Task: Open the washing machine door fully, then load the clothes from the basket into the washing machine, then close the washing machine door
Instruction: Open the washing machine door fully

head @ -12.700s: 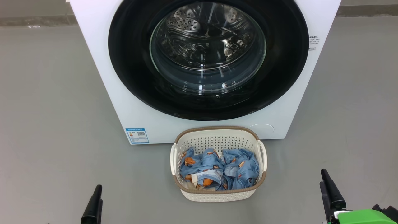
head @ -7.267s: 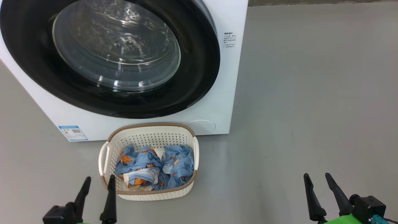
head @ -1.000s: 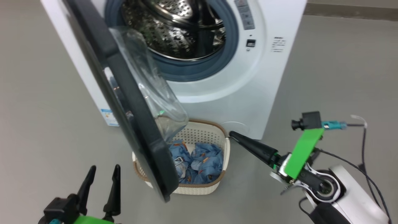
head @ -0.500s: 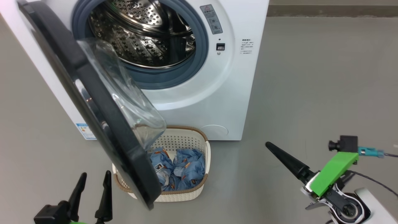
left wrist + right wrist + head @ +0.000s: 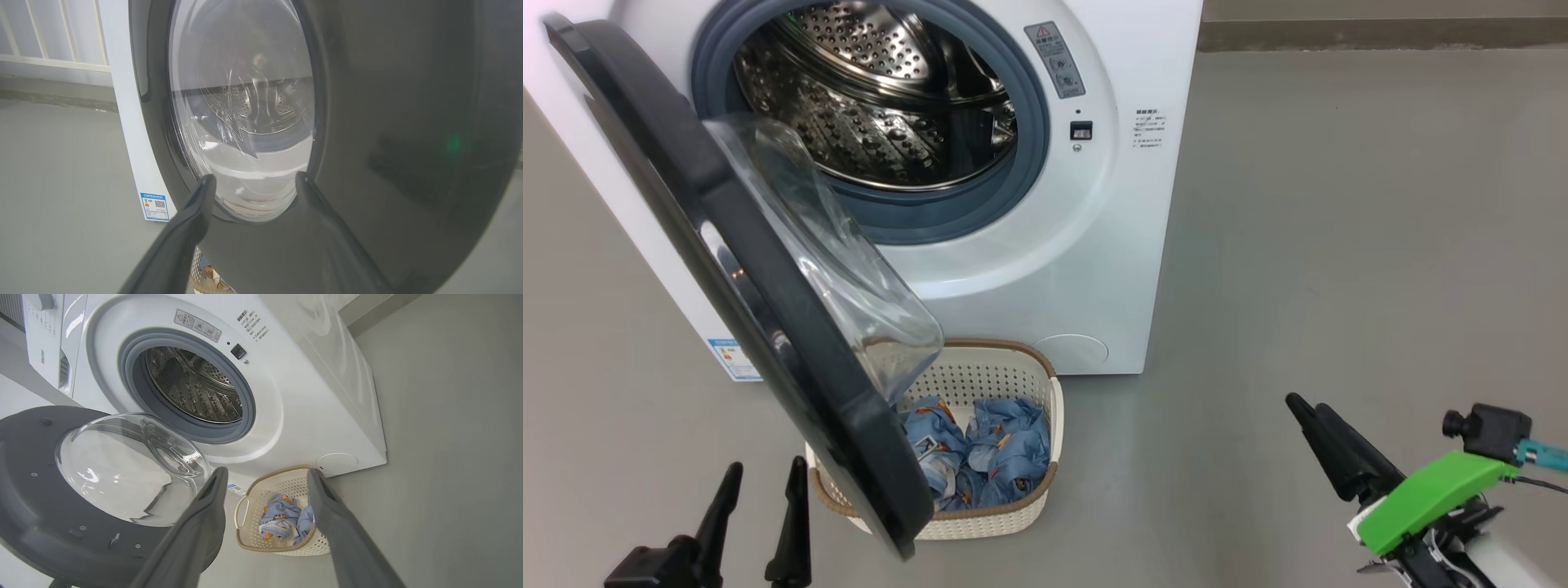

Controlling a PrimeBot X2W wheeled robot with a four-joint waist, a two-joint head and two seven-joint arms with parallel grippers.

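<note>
Progress is early: washing machine (image 5: 1094, 269) shows an empty drum (image 5: 882, 106), its door (image 5: 849, 425) swung only partway, overhanging the basket (image 5: 980, 376) just in front. All clothes (image 5: 996, 449) lie inside it. Left gripper (image 5: 766, 467) and right gripper (image 5: 1311, 408) hover spread, empty-handed.

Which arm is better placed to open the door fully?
Probably the right. The right tool faces the inside of the washing machine door, so a push would swing it wider; the left tool faces its outer side, where pushing would close it.
</note>
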